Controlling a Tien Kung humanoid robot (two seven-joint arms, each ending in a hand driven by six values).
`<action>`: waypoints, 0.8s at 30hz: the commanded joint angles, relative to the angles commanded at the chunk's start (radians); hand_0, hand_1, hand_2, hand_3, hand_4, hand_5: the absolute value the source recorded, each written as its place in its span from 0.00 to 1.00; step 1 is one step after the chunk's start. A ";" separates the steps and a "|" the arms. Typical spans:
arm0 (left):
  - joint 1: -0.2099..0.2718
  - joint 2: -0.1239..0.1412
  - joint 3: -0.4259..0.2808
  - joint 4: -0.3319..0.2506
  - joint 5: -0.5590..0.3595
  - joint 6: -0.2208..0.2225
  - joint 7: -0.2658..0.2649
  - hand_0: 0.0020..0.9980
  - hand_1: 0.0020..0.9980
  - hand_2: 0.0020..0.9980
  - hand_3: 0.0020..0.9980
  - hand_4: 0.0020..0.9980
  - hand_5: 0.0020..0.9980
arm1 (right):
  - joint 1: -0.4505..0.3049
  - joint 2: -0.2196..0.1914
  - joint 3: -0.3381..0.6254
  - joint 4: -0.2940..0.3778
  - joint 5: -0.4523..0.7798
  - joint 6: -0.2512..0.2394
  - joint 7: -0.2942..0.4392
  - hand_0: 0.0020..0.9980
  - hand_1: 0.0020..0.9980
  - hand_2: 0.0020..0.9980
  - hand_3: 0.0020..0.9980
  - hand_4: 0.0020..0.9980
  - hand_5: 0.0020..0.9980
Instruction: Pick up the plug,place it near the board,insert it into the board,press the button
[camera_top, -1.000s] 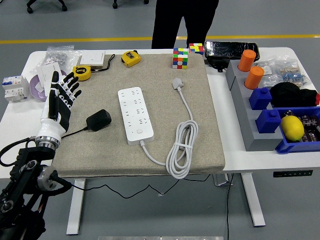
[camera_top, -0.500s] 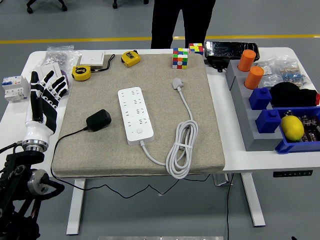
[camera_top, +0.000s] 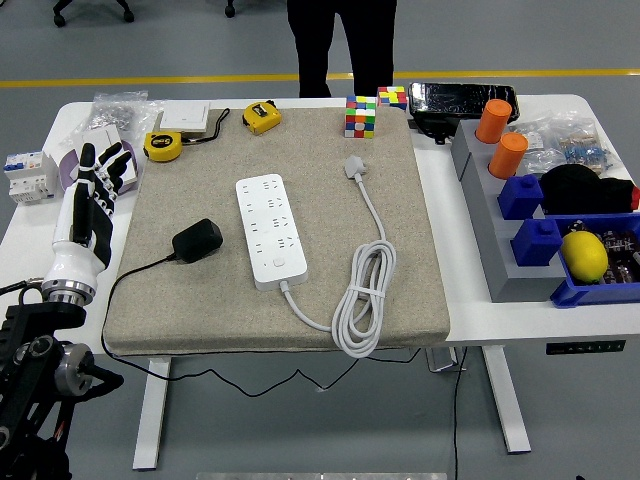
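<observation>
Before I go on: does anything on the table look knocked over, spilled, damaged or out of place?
Nothing stands out. The black plug lies on the mat left of the white power strip, apart from it and not inserted. The strip lies flat, its white cord loosely coiled on the mat. The left hand hovers at the mat's left edge, holding nothing.

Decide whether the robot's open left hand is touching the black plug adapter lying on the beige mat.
Apart. The head view shows the left hand off the beige mat's left edge, with bare mat between it and the black plug adapter.

Open left hand (camera_top: 92, 205), plug (camera_top: 198, 241), board (camera_top: 269, 229)
</observation>
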 joint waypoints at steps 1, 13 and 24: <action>0.000 0.000 -0.001 0.000 0.000 0.001 0.001 0.99 0.95 0.87 0.87 1.00 1.00 | 0.000 0.000 -0.001 0.000 0.000 0.000 0.000 0.86 0.76 0.75 0.79 1.00 1.00; -0.001 0.000 0.007 -0.003 0.019 0.009 0.012 0.99 0.94 0.87 0.86 1.00 1.00 | 0.007 0.010 0.011 0.000 -0.009 0.000 -0.005 0.86 0.76 0.74 0.79 1.00 1.00; -0.008 0.000 -0.001 -0.001 0.031 0.009 0.014 0.98 0.94 0.86 0.86 1.00 1.00 | 0.008 0.007 0.003 0.000 -0.017 0.004 -0.011 0.86 0.76 0.74 0.79 1.00 1.00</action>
